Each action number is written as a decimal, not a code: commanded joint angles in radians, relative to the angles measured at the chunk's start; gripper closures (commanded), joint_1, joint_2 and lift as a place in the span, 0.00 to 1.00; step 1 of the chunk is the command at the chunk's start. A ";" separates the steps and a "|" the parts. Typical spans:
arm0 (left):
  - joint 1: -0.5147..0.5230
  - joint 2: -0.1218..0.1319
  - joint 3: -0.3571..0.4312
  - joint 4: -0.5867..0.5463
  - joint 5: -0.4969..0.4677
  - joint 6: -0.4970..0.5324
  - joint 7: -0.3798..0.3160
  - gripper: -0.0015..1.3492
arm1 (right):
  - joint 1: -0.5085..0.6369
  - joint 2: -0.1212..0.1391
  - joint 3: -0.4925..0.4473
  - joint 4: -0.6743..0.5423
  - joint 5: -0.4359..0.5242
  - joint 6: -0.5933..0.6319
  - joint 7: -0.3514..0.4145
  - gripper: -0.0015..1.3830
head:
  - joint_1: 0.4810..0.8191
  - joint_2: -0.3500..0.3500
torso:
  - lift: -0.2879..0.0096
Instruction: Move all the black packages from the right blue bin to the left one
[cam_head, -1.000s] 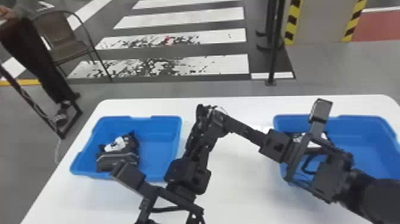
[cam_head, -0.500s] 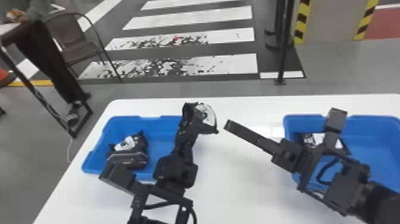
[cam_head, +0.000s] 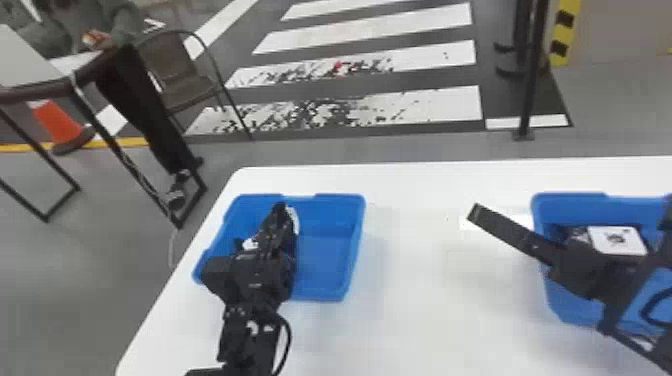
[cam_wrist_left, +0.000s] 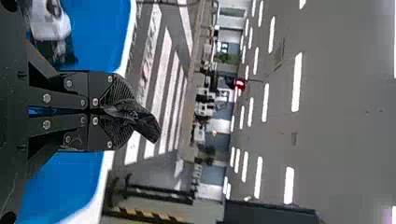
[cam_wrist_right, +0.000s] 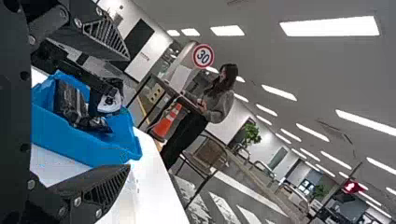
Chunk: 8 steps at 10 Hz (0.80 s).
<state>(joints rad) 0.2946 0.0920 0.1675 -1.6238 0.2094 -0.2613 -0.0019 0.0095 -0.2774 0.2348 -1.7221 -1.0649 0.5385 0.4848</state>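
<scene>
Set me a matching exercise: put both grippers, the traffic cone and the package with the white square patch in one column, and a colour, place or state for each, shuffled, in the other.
Column one
1. Left gripper
2. Right gripper
3. Traffic cone
4. Package with the white square patch

Column two
A. Lying in the right blue bin
B. Shut and empty
C. Orange
D. Fingers spread wide apart

Right pairs: 1-B, 2-D, 3-C, 4-A
</scene>
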 joint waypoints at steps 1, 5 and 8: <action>-0.020 -0.002 0.030 0.049 -0.012 0.016 0.011 0.81 | 0.013 0.001 -0.041 -0.019 0.062 0.001 0.000 0.12 | 0.63 1.00 | 0.45; 0.019 0.003 -0.094 0.020 0.174 -0.171 0.010 0.13 | 0.069 0.020 -0.225 -0.250 0.536 0.085 -0.107 0.08 | 0.63 0.93 | 0.45; 0.120 0.000 -0.158 -0.154 0.211 -0.178 -0.003 0.15 | 0.042 0.030 -0.293 -0.230 0.736 0.237 -0.216 0.08 | 0.63 0.73 | 0.45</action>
<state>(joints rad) 0.3900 0.0927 0.0238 -1.7421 0.4088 -0.4386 -0.0044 0.0655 -0.2471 -0.0508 -1.9765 -0.3614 0.7572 0.2688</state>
